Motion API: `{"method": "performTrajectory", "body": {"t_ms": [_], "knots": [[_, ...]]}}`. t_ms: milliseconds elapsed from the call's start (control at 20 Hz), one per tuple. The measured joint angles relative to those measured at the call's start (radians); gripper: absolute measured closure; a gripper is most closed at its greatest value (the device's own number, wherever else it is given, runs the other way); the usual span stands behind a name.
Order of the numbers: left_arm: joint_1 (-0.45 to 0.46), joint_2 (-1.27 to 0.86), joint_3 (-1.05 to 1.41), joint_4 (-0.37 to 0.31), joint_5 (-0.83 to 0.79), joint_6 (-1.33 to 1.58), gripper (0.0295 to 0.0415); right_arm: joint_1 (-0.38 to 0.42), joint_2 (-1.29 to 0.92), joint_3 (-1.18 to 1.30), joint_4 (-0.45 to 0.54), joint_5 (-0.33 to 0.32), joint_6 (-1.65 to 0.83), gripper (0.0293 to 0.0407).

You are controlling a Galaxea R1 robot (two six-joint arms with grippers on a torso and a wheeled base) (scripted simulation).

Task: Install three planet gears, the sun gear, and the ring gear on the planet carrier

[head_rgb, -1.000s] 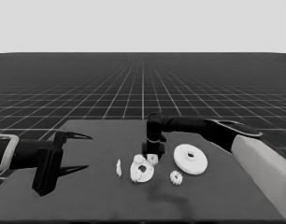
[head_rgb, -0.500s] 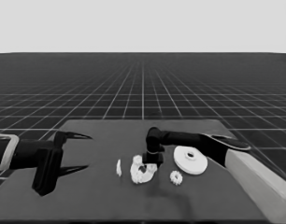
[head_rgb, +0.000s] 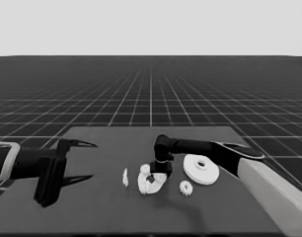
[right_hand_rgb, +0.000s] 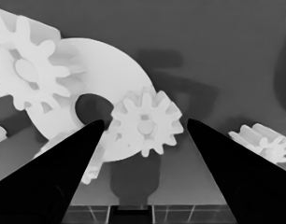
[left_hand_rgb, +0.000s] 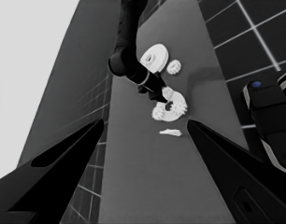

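The planet carrier, the smaller round part [head_rgb: 160, 183] [right_hand_rgb: 110, 65], lies mid-table with planet gears on it. My right gripper [head_rgb: 158, 174] [right_hand_rgb: 144, 122] hangs just over it, open. One gear [right_hand_rgb: 145, 127] rests on the carrier's face between the fingers, untouched, and a second gear [right_hand_rgb: 28, 70] sits on the far side of the open hole. A third is partly hidden behind one finger. A loose gear [head_rgb: 185, 187] [right_hand_rgb: 262, 140] lies on the table beside the carrier. The ring gear, the larger round part [head_rgb: 201, 169] [left_hand_rgb: 154, 56], lies to the right. My left gripper [head_rgb: 78, 160] [left_hand_rgb: 145, 121] waits open at the table's left end.
A thin white piece [head_rgb: 125, 177] [left_hand_rgb: 171, 133] lies on the table just left of the carrier. The right arm's pale forearm [head_rgb: 269, 192] fills the lower right corner. Dark machinery with blue lights [left_hand_rgb: 269, 116] shows past the table's edge.
My right gripper has come down from above the table onto the smaller round part. The left arm has stayed where it was.
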Motion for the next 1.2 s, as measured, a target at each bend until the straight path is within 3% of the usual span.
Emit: {"method": "performTrajectory", "body": {"t_ms": [100, 250, 500, 550, 650, 1000, 1100, 1200], "knots": [[0.000, 0.000, 0.000, 0.000, 0.000, 0.000, 0.0326, 0.098, -0.023, 0.081, 0.092, -0.040, 0.049, 0.0315], [0.000, 0.000, 0.000, 0.000, 0.000, 0.000, 0.0326, 0.146, -0.026, 0.099, 0.137, -0.050, 0.060, 0.0315], [0.000, 0.000, 0.000, 0.000, 0.000, 0.000, 0.0326, 0.156, -0.027, 0.101, 0.148, -0.052, 0.062, 0.0315], [0.000, 0.000, 0.000, 0.000, 0.000, 0.000, 0.0326, 0.157, -0.177, 0.310, 0.148, -0.058, 0.102, 0.0315], [0.000, 0.000, 0.000, 0.000, 0.000, 0.000, 0.0326, 0.159, -0.347, 0.450, 0.150, -0.057, 0.089, 0.0315], [0.000, 0.000, 0.000, 0.000, 0.000, 0.000, 0.0326, 0.161, -0.426, 0.500, 0.152, -0.053, 0.061, 0.0315], [0.000, 0.000, 0.000, 0.000, 0.000, 0.000, 0.0326, 0.012, -0.408, 0.437, 0.006, -0.013, 0.024, 0.0315], [0.000, 0.000, 0.000, 0.000, 0.000, 0.000, 0.0326, -0.039, -0.396, 0.398, -0.038, 0.008, 0.003, 0.0315]]}}
